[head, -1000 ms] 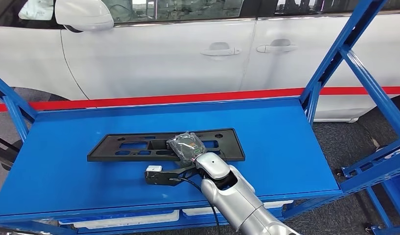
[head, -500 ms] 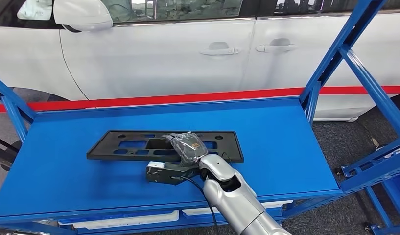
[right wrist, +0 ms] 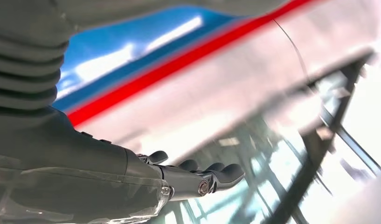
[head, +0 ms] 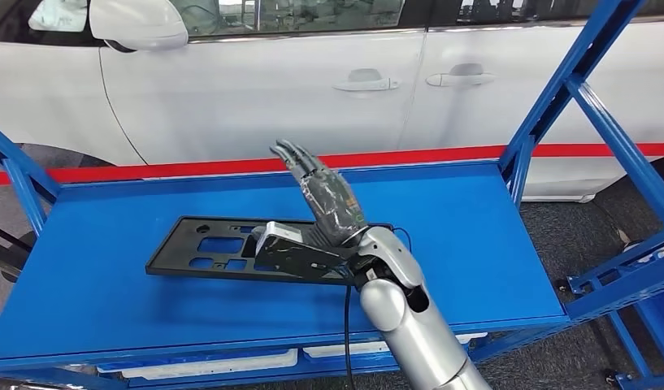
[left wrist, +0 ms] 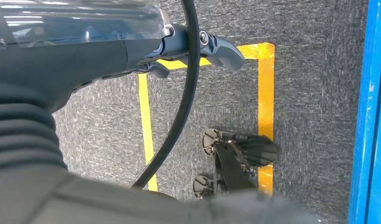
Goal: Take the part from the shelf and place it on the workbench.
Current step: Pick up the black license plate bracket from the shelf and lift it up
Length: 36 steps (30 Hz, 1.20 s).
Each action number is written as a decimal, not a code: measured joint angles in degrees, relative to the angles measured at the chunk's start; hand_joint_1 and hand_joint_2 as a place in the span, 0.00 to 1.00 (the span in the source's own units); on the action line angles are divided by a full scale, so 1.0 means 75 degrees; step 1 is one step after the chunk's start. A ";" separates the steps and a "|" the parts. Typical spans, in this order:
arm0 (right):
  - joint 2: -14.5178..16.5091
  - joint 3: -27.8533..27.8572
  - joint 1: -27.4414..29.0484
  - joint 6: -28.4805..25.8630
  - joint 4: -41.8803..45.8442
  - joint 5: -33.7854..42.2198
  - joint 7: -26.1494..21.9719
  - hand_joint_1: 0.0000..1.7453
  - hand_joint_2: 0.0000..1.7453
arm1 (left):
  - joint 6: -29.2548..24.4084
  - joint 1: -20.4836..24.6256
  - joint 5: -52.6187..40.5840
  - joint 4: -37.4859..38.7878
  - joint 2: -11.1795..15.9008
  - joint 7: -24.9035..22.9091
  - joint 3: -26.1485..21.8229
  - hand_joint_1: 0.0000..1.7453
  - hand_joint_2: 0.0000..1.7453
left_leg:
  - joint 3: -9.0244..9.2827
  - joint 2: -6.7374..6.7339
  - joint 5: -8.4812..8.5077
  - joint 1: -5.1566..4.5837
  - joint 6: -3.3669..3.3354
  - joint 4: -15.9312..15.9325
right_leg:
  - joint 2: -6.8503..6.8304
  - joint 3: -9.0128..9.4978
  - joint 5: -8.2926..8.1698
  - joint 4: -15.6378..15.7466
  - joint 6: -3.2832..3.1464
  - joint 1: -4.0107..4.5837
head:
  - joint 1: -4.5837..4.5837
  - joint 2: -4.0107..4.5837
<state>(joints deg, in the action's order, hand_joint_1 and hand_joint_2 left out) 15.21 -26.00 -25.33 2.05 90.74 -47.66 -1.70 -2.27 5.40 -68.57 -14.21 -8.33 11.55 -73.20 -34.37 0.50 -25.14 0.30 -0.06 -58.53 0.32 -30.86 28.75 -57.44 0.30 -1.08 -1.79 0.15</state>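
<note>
The part point(head: 206, 248), a long flat black plastic bracket with cut-outs, lies on the blue shelf point(head: 475, 236). My right hand point(head: 328, 203) is raised above the part's right half with its fingers stretched up and apart, and it holds nothing. My wrist and arm hide the part's right end. In the right wrist view the same hand point(right wrist: 197, 179) has its fingers extended in the air against the blurred car. My left hand point(left wrist: 179, 42) hangs over the floor with loosely extended fingers and is empty.
A white car point(head: 271, 89) stands close behind the shelf. Blue frame struts point(head: 556, 97) rise at the right and a shorter one at the left. White bins point(head: 206, 364) sit under the shelf. Yellow tape point(left wrist: 265, 93) marks the grey carpet beside a blue edge point(left wrist: 372, 116).
My right hand was lying low on the part's near edge. It has lifted off and turned its fingers upward. The part stays on the shelf.
</note>
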 joint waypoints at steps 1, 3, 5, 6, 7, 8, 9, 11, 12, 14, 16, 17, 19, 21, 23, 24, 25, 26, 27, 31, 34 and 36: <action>-0.0017 0.0059 0.0003 0.0013 0.0290 0.0055 0.0000 0.00 0.00 | -0.0001 0.0000 -0.0013 0.0000 0.0001 -0.0006 0.0000 0.00 0.00 | -0.0001 0.0000 -0.0003 -0.0010 -0.0019 -0.0009 | 0.0000 0.0004 -0.0006 0.0003 0.0024 -0.0011 | 0.0000 0.0000; -0.0049 0.0152 0.0013 0.0033 0.0762 0.0106 0.0000 0.00 0.00 | -0.0001 0.0002 -0.0036 0.0000 0.0001 -0.0006 0.0000 0.00 0.00 | 0.0012 -0.0005 0.0033 -0.0008 -0.0087 0.0026 | 0.0003 0.0018 -0.0011 0.0014 0.0084 -0.0023 | 0.0000 0.0000; -0.0085 0.0226 0.0052 0.0055 0.1090 0.0114 -0.0002 0.00 0.00 | 0.0005 0.0014 -0.0048 0.0001 -0.0004 0.0011 0.0000 0.00 0.00 | 0.0045 -0.0026 0.0094 0.0021 -0.0183 0.0137 | 0.0000 -0.0059 0.0162 -0.0180 0.0121 -0.0025 | 0.0001 0.0000; -0.0106 0.0259 0.0082 0.0061 0.1202 0.0114 -0.0004 0.00 0.00 | 0.0015 0.0019 -0.0049 0.0001 -0.0007 0.0036 0.0000 0.00 0.00 | 0.0056 -0.0037 0.0114 0.0035 -0.0225 0.0188 | -0.0002 -0.0209 0.0371 -0.0503 0.0122 -0.0021 | 0.0001 0.0000; -0.0134 0.0296 0.0124 0.0062 0.1285 0.0109 -0.0005 0.00 0.00 | 0.0025 0.0022 -0.0049 0.0001 -0.0010 0.0075 0.0000 0.00 0.25 | 0.0056 -0.0044 0.0114 0.0027 -0.0247 0.0205 | -0.0004 -0.0435 0.0619 -0.0970 0.0118 -0.0023 | 0.0001 0.0000; -0.0164 0.0326 0.0173 0.0063 0.1331 0.0095 -0.0006 0.00 0.00 | 0.0033 0.0021 -0.0050 0.0001 -0.0011 0.0119 0.0000 0.00 0.50 | 0.0050 -0.0046 0.0113 0.0019 -0.0263 0.0205 | -0.0003 -0.0700 0.0847 -0.1498 0.0114 -0.0021 | 0.0001 0.0000; -0.0197 0.0353 0.0231 0.0068 0.1355 0.0073 -0.0006 0.00 0.00 | 0.0038 0.0019 -0.0051 0.0000 -0.0010 0.0161 0.0000 0.00 0.75 | 0.0047 -0.0047 0.0110 0.0012 -0.0265 0.0203 | -0.0004 -0.0920 0.0968 -0.1922 0.0115 -0.0022 | 0.0001 0.0000; -0.0260 0.0382 0.0329 0.0085 0.1372 0.0014 -0.0008 0.00 0.00 | 0.0026 0.0017 -0.0060 0.0000 -0.0010 0.0219 0.0001 0.00 1.00 | 0.0050 -0.0044 0.0101 0.0004 -0.0257 0.0186 | -0.0007 -0.1011 0.0766 -0.2019 0.0107 -0.0027 | 0.0000 0.0000; -0.0284 0.0385 0.0357 0.0101 0.1382 -0.0014 -0.0009 0.00 0.00 | 0.0020 0.0017 -0.0066 0.0000 -0.0010 0.0240 0.0001 0.00 1.00 | 0.0053 -0.0042 0.0091 0.0003 -0.0242 0.0168 | -0.0010 -0.0842 0.0485 -0.1640 0.0091 -0.0028 | 0.0000 0.0000; -0.0318 0.0385 0.0381 0.0142 0.1407 -0.0058 -0.0012 0.00 0.50 | 0.0014 0.0017 -0.0074 0.0000 -0.0011 0.0262 0.0003 0.00 1.00 | 0.0042 -0.0033 0.0058 -0.0004 -0.0183 0.0109 | -0.0020 -0.0364 0.0045 -0.0648 0.0039 -0.0008 | 0.0000 0.0000; -0.0351 0.0385 0.0408 0.0243 0.1417 -0.0084 -0.0009 0.00 1.00 | 0.0013 0.0014 -0.0074 0.0000 -0.0011 0.0274 0.0003 0.00 1.00 | 0.0030 -0.0025 0.0037 -0.0021 -0.0096 0.0064 | -0.0021 -0.0135 -0.0044 -0.0178 -0.0018 0.0028 | 0.0000 0.0000; -0.0373 0.0374 0.0430 0.0341 0.1404 -0.0106 -0.0003 0.00 1.00 | 0.0012 0.0014 -0.0074 0.0000 -0.0008 0.0278 0.0003 0.00 1.00 | 0.0026 -0.0021 0.0024 -0.0031 -0.0101 0.0052 | -0.0015 -0.0128 -0.0048 -0.0154 -0.0030 0.0041 | 0.0001 0.0000; -0.0433 0.0294 0.0474 0.0547 0.1296 -0.0226 0.0028 0.00 1.00 | 0.0009 0.0017 -0.0072 0.0001 -0.0004 0.0285 0.0003 0.00 1.00 | 0.0035 -0.0023 0.0015 -0.0031 -0.0154 0.0050 | 0.0000 -0.0129 -0.0042 -0.0108 -0.0048 0.0043 | -0.0001 0.0000; -0.0513 0.0097 0.0543 0.0611 0.1056 -0.0430 0.0059 0.00 1.00 | 0.0012 0.0022 -0.0074 0.0004 -0.0006 0.0288 0.0003 0.00 1.00 | 0.0048 -0.0024 0.0027 -0.0020 -0.0178 0.0065 | 0.0004 -0.0127 -0.0043 -0.0105 -0.0065 0.0059 | -0.0001 0.0000; -0.0605 -0.0187 0.0647 0.0541 0.0776 -0.0596 0.0065 0.00 1.00 | 0.0014 0.0020 -0.0075 0.0006 -0.0004 0.0291 0.0003 0.00 1.00 | 0.0056 -0.0021 0.0047 -0.0014 -0.0142 0.0087 | 0.0001 -0.0134 -0.0038 -0.0117 -0.0096 0.0067 | -0.0001 0.0000; -0.0645 -0.0331 0.0698 0.0502 0.0653 -0.0642 0.0065 0.00 1.00 | 0.0014 0.0019 -0.0076 0.0006 0.0001 0.0291 0.0003 0.00 1.00 | 0.0057 -0.0020 0.0053 -0.0013 -0.0133 0.0095 | 0.0000 -0.0141 -0.0035 -0.0125 -0.0107 0.0068 | -0.0001 0.0000; -0.0682 -0.0453 0.0733 0.0479 0.0550 -0.0663 0.0065 0.00 1.00 | 0.0014 0.0018 -0.0078 0.0006 0.0004 0.0292 0.0003 0.00 1.00 | 0.0057 -0.0020 0.0059 -0.0013 -0.0121 0.0102 | -0.0001 -0.0146 -0.0031 -0.0131 -0.0118 0.0069 | -0.0001 0.0000; -0.0717 -0.0560 0.0752 0.0472 0.0457 -0.0670 0.0068 0.00 1.00 | 0.0014 0.0019 -0.0080 0.0006 0.0007 0.0295 0.0003 0.00 1.00 | 0.0057 -0.0020 0.0062 -0.0012 -0.0106 0.0108 | -0.0001 -0.0150 -0.0028 -0.0136 -0.0125 0.0071 | -0.0001 0.0000; -0.0750 -0.0649 0.0757 0.0478 0.0369 -0.0675 0.0074 0.00 1.00 | 0.0014 0.0019 -0.0083 0.0006 0.0008 0.0301 0.0003 0.00 1.00 | 0.0057 -0.0020 0.0063 -0.0011 -0.0091 0.0112 | -0.0001 -0.0152 -0.0024 -0.0139 -0.0132 0.0073 | -0.0001 0.0000; -0.0860 -0.0979 0.0745 0.0505 -0.0040 -0.0752 0.0125 0.00 1.00 | 0.0034 0.0021 -0.0111 0.0006 0.0007 0.0333 0.0006 0.00 1.00 | 0.0057 -0.0020 0.0056 -0.0003 -0.0001 0.0120 | -0.0001 -0.0154 -0.0011 -0.0147 -0.0150 0.0079 | 0.0000 0.0000; -0.0905 -0.1141 0.0729 0.0498 -0.0301 -0.0771 0.0151 0.00 1.00 | 0.0039 0.0021 -0.0111 0.0006 0.0012 0.0340 0.0006 0.00 1.00 | 0.0053 -0.0020 0.0051 -0.0002 0.0021 0.0120 | -0.0003 -0.0153 -0.0010 -0.0145 -0.0151 0.0076 | 0.0000 0.0000; -0.0920 -0.1212 0.0704 0.0496 -0.0421 -0.0771 0.0156 0.00 1.00 | 0.0039 0.0021 -0.0097 0.0006 0.0012 0.0339 0.0006 0.00 1.00 | 0.0051 -0.0020 0.0049 -0.0005 0.0024 0.0118 | -0.0003 -0.0151 -0.0010 -0.0141 -0.0150 0.0072 | 0.0000 0.0000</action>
<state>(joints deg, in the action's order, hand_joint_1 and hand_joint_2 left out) 8.31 -35.09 -20.05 5.78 87.58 -53.44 -0.54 -1.98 5.56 -69.30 -14.16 -8.24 14.09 -73.16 -33.99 0.35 -24.78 0.26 0.12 -57.64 0.30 -32.00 28.68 -58.50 -0.83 -0.54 -1.79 0.15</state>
